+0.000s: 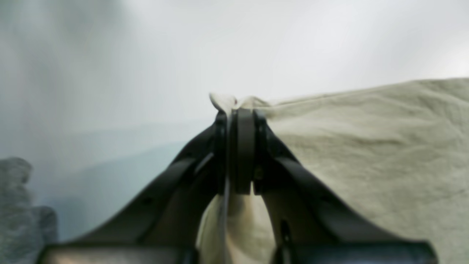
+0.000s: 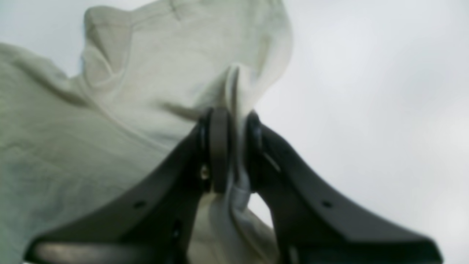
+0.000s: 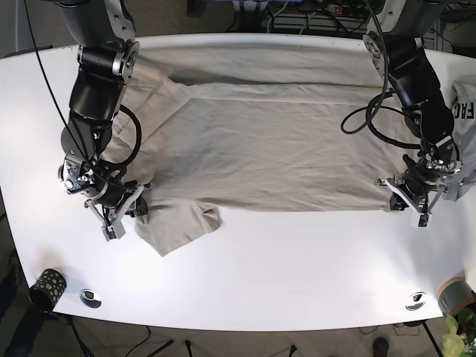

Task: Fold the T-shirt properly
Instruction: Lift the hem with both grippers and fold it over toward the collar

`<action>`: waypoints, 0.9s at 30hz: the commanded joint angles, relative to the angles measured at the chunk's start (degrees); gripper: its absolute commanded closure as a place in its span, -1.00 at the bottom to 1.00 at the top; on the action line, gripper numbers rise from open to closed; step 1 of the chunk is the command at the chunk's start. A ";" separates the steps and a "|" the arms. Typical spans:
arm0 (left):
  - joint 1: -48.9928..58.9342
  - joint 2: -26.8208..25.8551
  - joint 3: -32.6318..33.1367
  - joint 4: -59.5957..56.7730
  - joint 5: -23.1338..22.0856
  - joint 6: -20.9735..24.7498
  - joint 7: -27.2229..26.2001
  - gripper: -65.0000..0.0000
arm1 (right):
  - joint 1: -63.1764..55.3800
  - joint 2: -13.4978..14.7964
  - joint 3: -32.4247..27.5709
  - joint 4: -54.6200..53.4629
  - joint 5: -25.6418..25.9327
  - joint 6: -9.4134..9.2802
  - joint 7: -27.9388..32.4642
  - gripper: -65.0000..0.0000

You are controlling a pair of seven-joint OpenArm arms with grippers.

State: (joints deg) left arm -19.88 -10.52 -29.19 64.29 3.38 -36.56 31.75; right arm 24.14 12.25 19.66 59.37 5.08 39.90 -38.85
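A pale beige T-shirt [image 3: 268,141] lies spread across the white table [image 3: 282,275], its sleeve [image 3: 182,227] hanging toward the front left. My left gripper [image 1: 240,110] is shut on a pinched edge of the T-shirt [image 1: 366,154], at the shirt's front right corner in the base view [image 3: 405,195]. Over on the left side, my right gripper [image 2: 231,117] is shut on a fold of the T-shirt [image 2: 110,110] near the sleeve, seen in the base view [image 3: 128,208]. Both wrist views are blurred.
A small dark patterned cup [image 3: 47,288] stands at the table's front left corner. A grey garment with lettering [image 3: 465,111] lies at the right edge. Two round metal inserts [image 3: 91,298] [image 3: 416,300] sit near the front edge. A green plant [image 3: 457,338] shows at the bottom right.
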 commanded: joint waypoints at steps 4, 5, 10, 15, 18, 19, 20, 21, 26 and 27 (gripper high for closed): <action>1.55 -1.04 -0.22 6.96 -3.95 -1.20 1.09 1.00 | -1.33 0.89 0.34 9.33 0.85 0.10 -2.07 0.82; 1.90 -1.04 -0.22 7.75 -4.30 -1.29 1.70 1.00 | -1.86 0.89 0.34 10.38 0.94 0.10 -2.51 0.82; 5.07 -1.04 -0.22 13.55 -5.09 -1.64 4.60 1.00 | -5.90 0.72 0.34 18.21 1.03 0.10 -4.09 0.82; 9.20 -0.86 -0.22 19.18 -5.18 -1.73 6.36 1.00 | -9.59 0.63 0.34 24.98 1.03 0.10 -7.00 0.82; 11.75 -0.77 -0.22 22.43 -5.18 -1.73 7.86 1.00 | -12.32 0.54 0.43 29.20 1.12 0.10 -9.11 0.82; 12.36 -0.68 -0.22 23.31 -5.27 -1.73 8.21 1.00 | -13.02 0.54 0.43 30.52 1.12 0.10 -9.54 0.82; 13.33 -0.16 -0.30 24.37 -5.27 -1.73 8.47 1.00 | -14.16 0.45 0.43 32.36 1.12 0.10 -9.98 0.82; 14.12 0.28 -0.66 25.16 -5.27 -1.73 8.56 1.00 | -15.22 0.45 0.43 33.86 1.12 0.10 -10.42 0.82; 17.02 1.95 -4.44 28.94 -5.18 -3.44 10.67 1.00 | -19.97 0.28 0.43 41.24 1.12 0.10 -13.06 0.82; 17.37 1.95 -4.88 29.38 -5.18 -3.44 11.37 1.00 | -20.67 0.28 0.43 42.30 1.12 0.10 -13.50 0.82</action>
State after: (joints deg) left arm -1.98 -7.75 -33.15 91.61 -1.76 -39.97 42.35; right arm 3.33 11.90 19.84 98.28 6.31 40.29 -52.60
